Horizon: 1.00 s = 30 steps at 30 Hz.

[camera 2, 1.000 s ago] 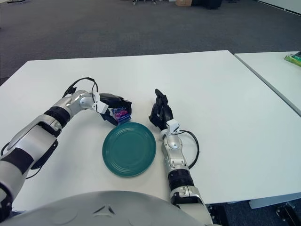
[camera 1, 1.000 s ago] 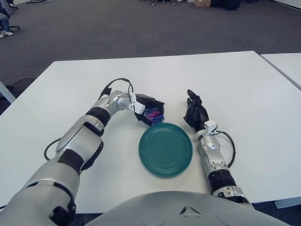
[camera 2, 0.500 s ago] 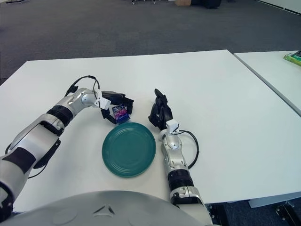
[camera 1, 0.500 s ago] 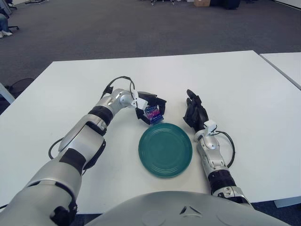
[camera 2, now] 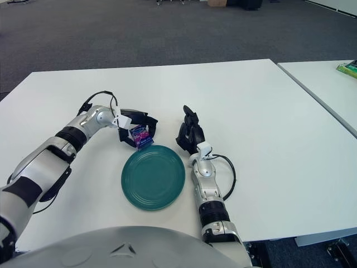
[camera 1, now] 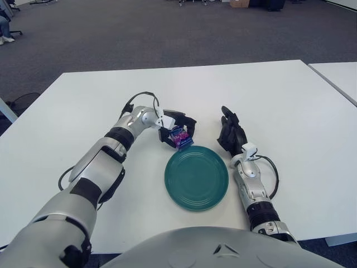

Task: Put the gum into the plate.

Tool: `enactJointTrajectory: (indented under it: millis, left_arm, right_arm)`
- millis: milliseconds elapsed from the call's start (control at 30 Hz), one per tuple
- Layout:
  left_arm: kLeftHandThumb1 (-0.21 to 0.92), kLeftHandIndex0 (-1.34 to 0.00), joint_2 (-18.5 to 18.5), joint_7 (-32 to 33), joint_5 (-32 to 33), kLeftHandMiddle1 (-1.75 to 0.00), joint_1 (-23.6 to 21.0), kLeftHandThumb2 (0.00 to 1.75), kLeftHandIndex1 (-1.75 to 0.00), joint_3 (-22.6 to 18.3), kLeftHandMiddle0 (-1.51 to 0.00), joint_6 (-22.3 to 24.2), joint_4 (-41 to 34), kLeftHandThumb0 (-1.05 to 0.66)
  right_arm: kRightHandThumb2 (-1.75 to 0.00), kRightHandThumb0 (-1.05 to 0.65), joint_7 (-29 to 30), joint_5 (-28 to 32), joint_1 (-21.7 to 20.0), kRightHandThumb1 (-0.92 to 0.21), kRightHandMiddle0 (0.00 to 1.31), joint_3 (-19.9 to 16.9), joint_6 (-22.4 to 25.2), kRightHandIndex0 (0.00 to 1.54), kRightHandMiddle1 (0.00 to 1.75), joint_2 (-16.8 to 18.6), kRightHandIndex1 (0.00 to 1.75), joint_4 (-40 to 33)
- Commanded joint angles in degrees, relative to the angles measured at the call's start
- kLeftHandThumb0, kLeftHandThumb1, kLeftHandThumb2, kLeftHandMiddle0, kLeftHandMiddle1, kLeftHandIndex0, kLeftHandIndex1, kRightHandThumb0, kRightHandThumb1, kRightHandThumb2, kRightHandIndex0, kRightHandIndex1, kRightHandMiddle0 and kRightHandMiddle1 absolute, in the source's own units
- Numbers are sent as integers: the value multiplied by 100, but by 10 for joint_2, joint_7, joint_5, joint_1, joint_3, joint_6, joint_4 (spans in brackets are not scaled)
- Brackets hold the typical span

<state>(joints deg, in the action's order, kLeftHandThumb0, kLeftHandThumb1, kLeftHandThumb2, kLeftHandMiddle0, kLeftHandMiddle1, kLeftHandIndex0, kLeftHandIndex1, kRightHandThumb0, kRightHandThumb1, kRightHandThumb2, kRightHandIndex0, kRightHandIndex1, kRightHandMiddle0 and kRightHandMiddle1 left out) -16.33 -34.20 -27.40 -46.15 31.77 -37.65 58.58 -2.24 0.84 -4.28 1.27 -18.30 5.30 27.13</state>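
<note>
Since a second ago the left hand (camera 1: 177, 127) has stayed about where it was by the plate's far-left edge and the gum pack (camera 1: 179, 137) has turned in its grip, now tilted with one corner pointing down at the plate rim. Fingers curled around the gum pack, clamped on it; pack is blue with pink/purple print. It sits just beyond the far-left rim of the green plate (camera 1: 196, 177), not inside it; cannot tell if the low corner touches the rim or the table. Plate lies flat on the white table (camera 1: 279, 100), close to the robot's body, between the two arms. Right hand (camera 1: 231, 134) shows just right of the plate's far edge, black fingers loosely extended, pointing away from the robot, holding nothing. A cable loops beside each wrist. Second white table edge (camera 2: 329, 84) at far right, just across a narrow gap.
</note>
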Motion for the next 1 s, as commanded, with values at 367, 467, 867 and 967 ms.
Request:
enactJointTrajectory:
  millis: [367, 467, 867, 967]
  left_arm:
    - [38, -45, -29, -42, 19, -175, -22, 124, -172, -24, -45, 2, -1, 0]
    - [35, -47, -48, -22, 33, -175, -34, 127, -173, -50, -47, -21, -5, 0]
    - [23, -62, -87, -16, 95, -175, -32, 134, -149, -130, -65, -39, -95, -1]
    - [20, -66, -92, -23, 105, -175, -23, 136, -142, -138, -70, -26, -132, -1]
  right_arm:
    - [-101, -67, 11, 1, 56, -92, 0, -1, 68, 3, 31, 0, 0, 46]
    - [-101, -68, 11, 1, 55, -92, 0, -2, 66, 2, 31, -1, 0, 49]
    - [-99, -71, 33, -2, 49, -92, 0, -9, 64, 5, 39, 2, 1, 68]
    - [-98, -71, 37, -2, 52, -92, 0, -8, 65, 6, 42, 3, 1, 64]
